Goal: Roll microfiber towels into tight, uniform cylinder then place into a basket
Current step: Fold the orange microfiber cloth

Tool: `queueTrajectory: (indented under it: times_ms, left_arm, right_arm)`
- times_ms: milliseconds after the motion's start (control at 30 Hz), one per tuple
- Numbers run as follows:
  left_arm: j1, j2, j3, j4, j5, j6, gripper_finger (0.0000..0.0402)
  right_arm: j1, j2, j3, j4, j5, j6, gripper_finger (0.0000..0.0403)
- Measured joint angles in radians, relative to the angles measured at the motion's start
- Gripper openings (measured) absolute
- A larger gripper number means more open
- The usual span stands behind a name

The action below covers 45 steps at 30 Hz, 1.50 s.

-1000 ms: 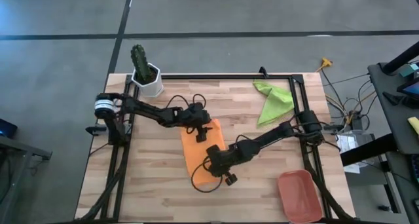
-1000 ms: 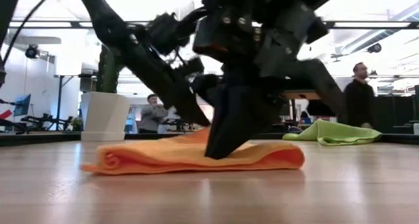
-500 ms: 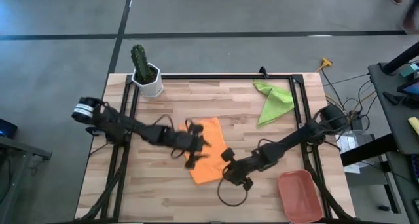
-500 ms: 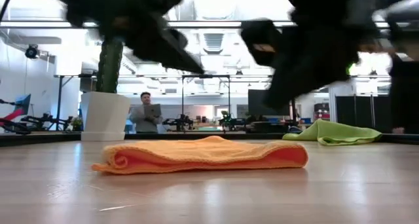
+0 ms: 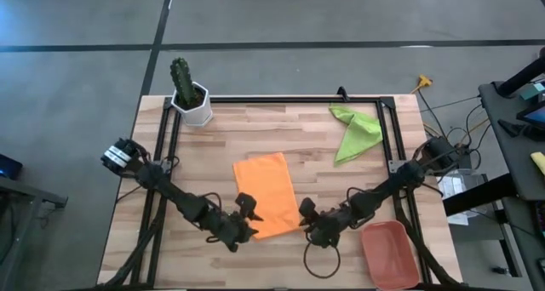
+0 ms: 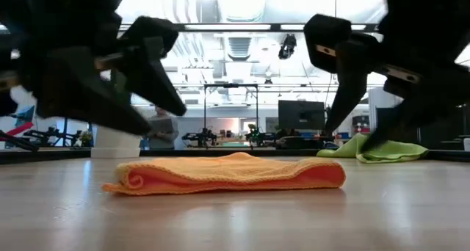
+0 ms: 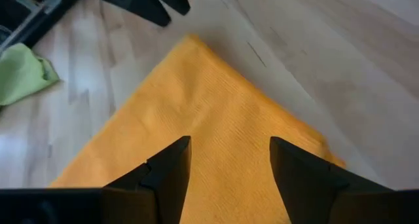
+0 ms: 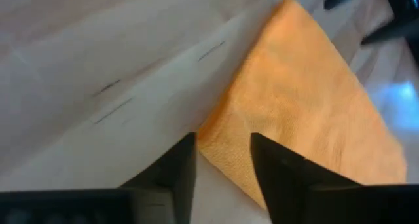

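Note:
The orange towel (image 5: 266, 195) lies folded flat on the table's middle; the low view shows it as a low stack (image 6: 228, 176) with a rolled fold at one end. My left gripper (image 5: 248, 211) hovers open just above its near left corner, with the cloth showing between the fingers (image 7: 229, 162). My right gripper (image 5: 306, 214) hovers open at its near right corner (image 8: 222, 160). The green towel (image 5: 356, 131) lies crumpled at the far right. The basket (image 5: 390, 253) stands at the near right corner.
A white pot with a cactus (image 5: 189, 95) stands at the far left corner. A black frame (image 5: 281, 99) runs along the table's far and side edges. A cable loop (image 5: 322, 259) hangs from my right gripper.
My left gripper has swung from the towel's far part toward the near edge, to the near left corner. My right gripper has lifted off the towel's near end and gone toward the right edge. The orange towel has stayed flat in place.

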Motion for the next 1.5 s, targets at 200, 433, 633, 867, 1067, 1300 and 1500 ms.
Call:
queueTrajectory:
  times_ms: [200,433,633,867,1067,1300,1500]
  left_arm:
    - [0.000,0.078,0.051,-0.086,0.003,0.022,0.0224]
    - [0.000,0.099,0.102,-0.148,0.049,0.010,0.0235]
    - [-0.005,0.098,0.097,-0.169,0.053,-0.035,0.0235]
    - [-0.010,0.099,0.098,-0.189,0.053,-0.065,0.0235]
    - [-0.016,0.096,0.105,-0.231,0.052,-0.080,0.0235]
    - [-0.052,0.070,0.120,-0.246,0.060,-0.147,0.0235]
    - [-0.087,0.060,0.167,-0.243,0.020,-0.169,0.0235]
  right_arm:
    - [0.008,0.065,0.019,0.002,0.098,-0.174,0.0210]
    - [0.001,0.129,0.087,-0.028,0.110,-0.265,0.0216]
    - [0.001,0.146,0.121,-0.057,0.105,-0.251,0.0182]
    - [0.001,0.155,0.117,-0.055,0.095,-0.199,0.0104]
    - [0.003,0.156,0.116,-0.055,0.096,-0.142,0.0031]
    - [0.003,0.156,0.115,-0.054,0.096,-0.058,0.0010]
    - [0.003,0.156,0.137,-0.048,0.069,0.016,0.0009]
